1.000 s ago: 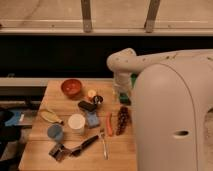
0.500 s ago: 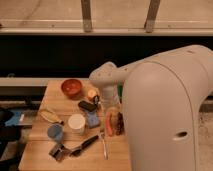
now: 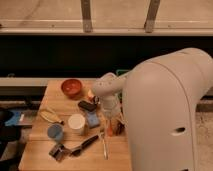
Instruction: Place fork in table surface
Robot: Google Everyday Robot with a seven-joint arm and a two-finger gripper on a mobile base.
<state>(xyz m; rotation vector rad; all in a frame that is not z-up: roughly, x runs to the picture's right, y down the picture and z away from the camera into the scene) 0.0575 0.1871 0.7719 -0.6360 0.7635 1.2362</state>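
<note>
The robot's white, smooth, rounded body [image 3: 167,110] is seen at the right edge of the desk [image 3: 40,150], a light tan top of wooden planks. The single arm [image 3: 106,89] is bent at a bulbous joint over the middle of the desk and is turned downward. The gripper [image 3: 112,121] is held low near the right edge, above an orange carrot [image 3: 110,131]. It is partly open.

A green rectangular bin [image 3: 122,74] is partly seen at the far right corner. One round red bowl [image 3: 72,87] is set near the far edge. Two cups are counted: one white [image 3: 76,123] and one blue [image 3: 55,132], toward the left. One black-handled tool [image 3: 84,144] is laid near the front edge. The one fork [image 3: 103,145], slim and silver, is laid flat on the desk near the front edge, just right of that tool and clear of the gripper.
</note>
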